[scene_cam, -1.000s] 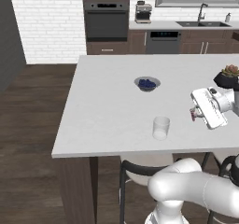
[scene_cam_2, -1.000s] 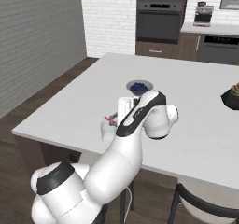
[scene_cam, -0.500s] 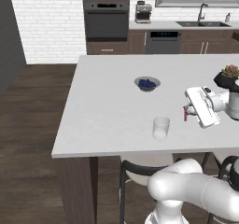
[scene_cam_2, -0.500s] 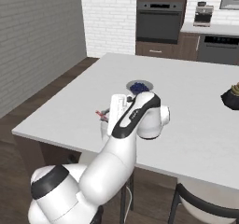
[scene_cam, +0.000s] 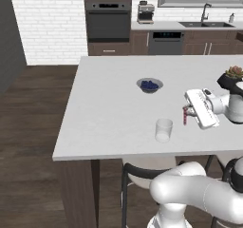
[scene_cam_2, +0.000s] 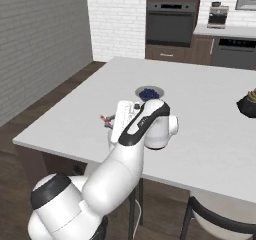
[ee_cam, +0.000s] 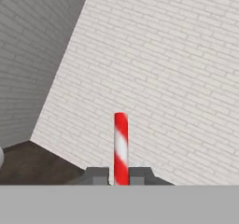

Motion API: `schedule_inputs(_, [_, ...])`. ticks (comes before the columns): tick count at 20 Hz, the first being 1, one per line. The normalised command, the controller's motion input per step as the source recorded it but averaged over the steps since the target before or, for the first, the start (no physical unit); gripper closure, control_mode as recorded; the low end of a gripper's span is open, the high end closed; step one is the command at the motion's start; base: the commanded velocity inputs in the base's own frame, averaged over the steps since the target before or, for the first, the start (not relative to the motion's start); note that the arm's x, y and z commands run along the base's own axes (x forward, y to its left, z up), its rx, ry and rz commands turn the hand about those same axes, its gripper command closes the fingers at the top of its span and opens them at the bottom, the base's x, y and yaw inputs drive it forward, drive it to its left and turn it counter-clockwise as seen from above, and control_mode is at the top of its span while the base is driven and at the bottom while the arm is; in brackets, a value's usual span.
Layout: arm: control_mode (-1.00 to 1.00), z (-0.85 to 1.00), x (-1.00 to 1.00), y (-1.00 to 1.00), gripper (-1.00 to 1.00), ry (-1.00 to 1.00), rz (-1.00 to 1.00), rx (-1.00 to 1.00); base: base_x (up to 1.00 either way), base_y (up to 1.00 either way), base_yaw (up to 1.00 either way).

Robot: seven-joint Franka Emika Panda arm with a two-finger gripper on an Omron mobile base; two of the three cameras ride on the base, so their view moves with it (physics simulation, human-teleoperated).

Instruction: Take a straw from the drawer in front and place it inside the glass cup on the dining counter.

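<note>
Hand view has the tool (ee_cam: 120, 176) clenched on the straw (ee_cam: 121, 146), its lower end hidden.

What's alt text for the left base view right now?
The gripper, shut on the straw, hangs over the dining counter just right of the glass cup. A bowl of berries sits farther back on the counter, with an oven and sink along the far wall.

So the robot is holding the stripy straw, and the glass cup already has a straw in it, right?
Not quite. The jaws are shut on the straw, but the glass cup holds no straw yet; it stands apart on the dining counter, as the left base view shows.
</note>
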Motion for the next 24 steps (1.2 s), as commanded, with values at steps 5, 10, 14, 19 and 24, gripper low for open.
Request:
schedule_inputs(5, [-1.00, 0.08, 0.14, 0.05, 1.00, 0.04, 0.01, 0.05, 0.00, 0.00, 0.00])
schedule_inputs(10, [-1.00, 0.00, 0.14, 0.18, 1.00, 0.04, 0.00, 0.06, 0.00, 0.00, 0.00])
schedule_inputs(14, [-1.00, 0.00, 0.19, 0.19, 1.00, 0.02, 0.00, 0.06, 0.00, 0.00, 0.00])
schedule_inputs(19, [-1.00, -0.11, 0.18, 0.03, 1.00, 0.00, 0.00, 0.07, 0.00, 0.00, 0.00])
schedule_inputs(24, [-1.00, -0.21, 0.16, -0.01, 1.00, 0.00, 0.00, 0.08, 0.00, 0.00, 0.00])
